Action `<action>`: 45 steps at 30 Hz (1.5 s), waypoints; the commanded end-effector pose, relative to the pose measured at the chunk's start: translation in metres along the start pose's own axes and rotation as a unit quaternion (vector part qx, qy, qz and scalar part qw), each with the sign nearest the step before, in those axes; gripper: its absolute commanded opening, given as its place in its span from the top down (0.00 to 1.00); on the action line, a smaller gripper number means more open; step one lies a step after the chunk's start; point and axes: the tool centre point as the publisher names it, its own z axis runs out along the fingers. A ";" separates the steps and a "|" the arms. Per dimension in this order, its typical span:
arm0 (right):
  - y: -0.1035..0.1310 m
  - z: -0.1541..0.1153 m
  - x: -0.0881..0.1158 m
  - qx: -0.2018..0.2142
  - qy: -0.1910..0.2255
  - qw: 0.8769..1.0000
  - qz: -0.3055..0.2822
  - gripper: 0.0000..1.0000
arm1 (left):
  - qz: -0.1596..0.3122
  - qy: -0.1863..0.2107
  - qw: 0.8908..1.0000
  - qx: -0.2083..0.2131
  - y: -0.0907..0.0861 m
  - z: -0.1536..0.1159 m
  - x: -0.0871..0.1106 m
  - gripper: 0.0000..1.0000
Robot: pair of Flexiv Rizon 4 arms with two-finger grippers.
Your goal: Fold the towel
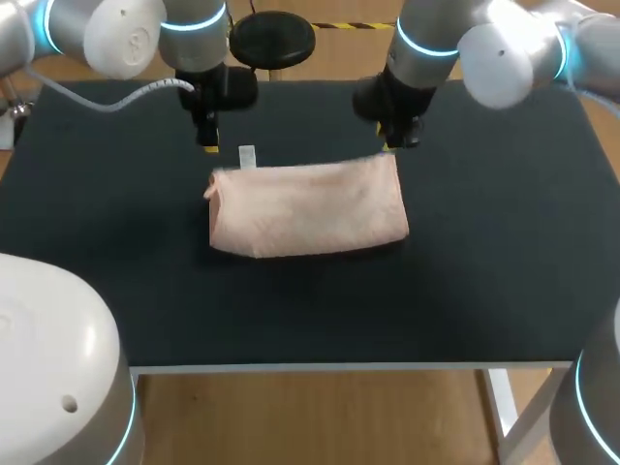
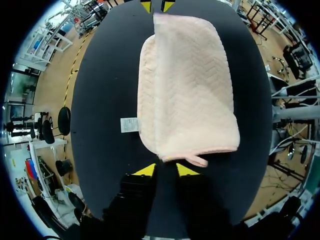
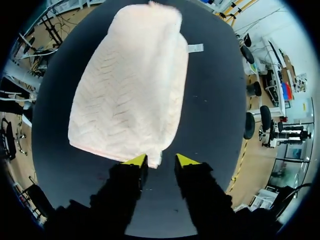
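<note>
Left claw [image 2: 165, 170] near towel [image 2: 187, 90] label [image 2: 129, 124]

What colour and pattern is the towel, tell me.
The towel is pale pink with a zigzag chevron weave; the left wrist view shows it best.

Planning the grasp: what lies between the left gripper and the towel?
Only a sliver of bare table, in the left wrist view; the open left gripper is just short of the towel.
</note>
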 end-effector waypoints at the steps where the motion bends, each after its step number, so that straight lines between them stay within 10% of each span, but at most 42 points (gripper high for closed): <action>1: -0.004 -0.014 0.000 0.003 -0.017 1.000 0.002 0.00 | 0.011 0.004 1.000 0.021 0.011 -0.011 -0.001 0.00; 8: -0.003 -0.037 -0.007 -0.004 -0.041 0.999 -0.008 0.00 | 0.061 0.000 0.988 0.142 0.019 -0.051 0.010 0.00; 19: 0.010 -0.055 -0.010 -0.012 -0.054 0.998 -0.019 0.00 | 0.020 0.030 0.930 0.365 0.043 -0.075 0.030 0.00; 26: 0.015 -0.065 -0.010 -0.017 -0.063 0.998 -0.018 0.00 | -0.027 0.063 0.916 0.395 0.050 -0.075 0.032 0.00; 45: 0.015 -0.069 -0.009 -0.021 -0.057 0.998 -0.036 0.00 | -0.014 0.078 0.920 0.384 0.048 -0.073 0.038 0.00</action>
